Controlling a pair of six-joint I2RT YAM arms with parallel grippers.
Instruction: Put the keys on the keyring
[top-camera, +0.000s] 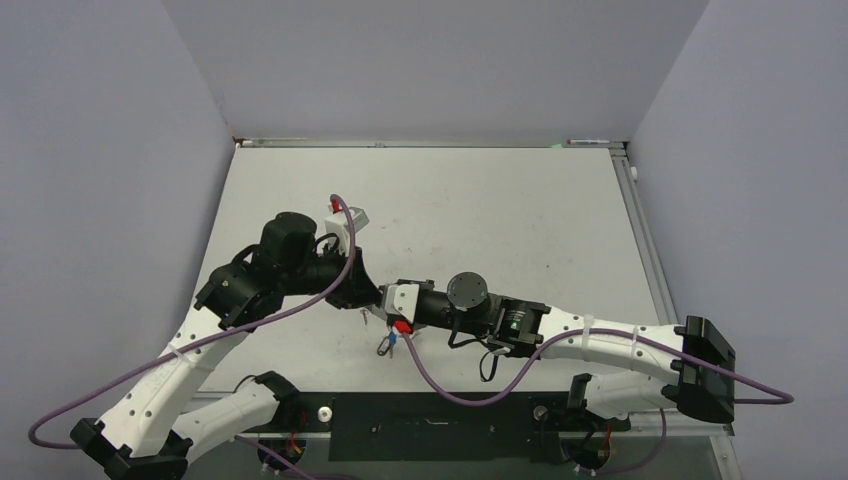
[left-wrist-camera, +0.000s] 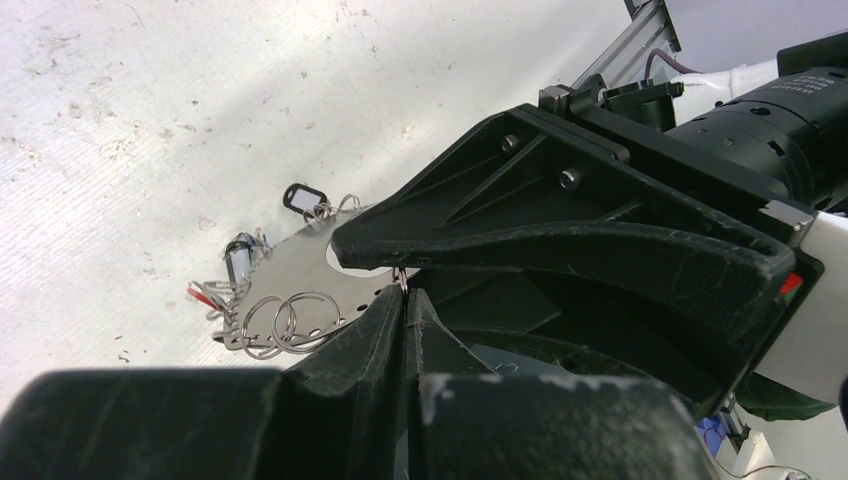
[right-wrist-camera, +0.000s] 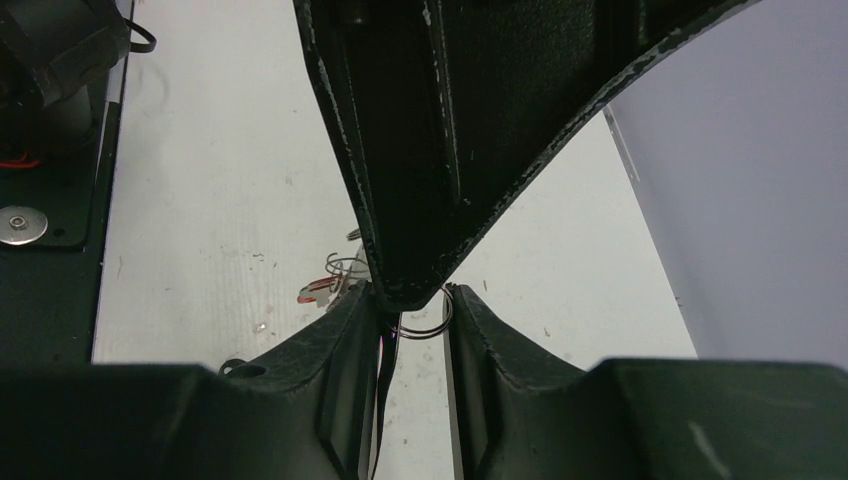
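Keys, a small dark oval loop with short wire pieces, were linked to the rim of the keyring. The keyring, a thin silvery plate-like ring with small split rings and red strands along its edge, was at the meeting point of the two arms. Whether its low edge rested on the surface could not be told.

Left jaws were closed tight on a thin wire loop at their very tips. Right jaws stood partly apart, one finger on each side of that loop and of the left tips, with nothing clamped.

Likely hazards:
- The pinch on the loop was shallow, so a sideways push from the right fingers could flick it out and lose the keyring.
- The right jaws could close on the left fingertips instead of the wire, jamming the two arms together.
- The keys were linked to the keyring below the grippers, so a downward move could press them against the surface.
- The far half of the surface offered no backstop for a sliding ring.
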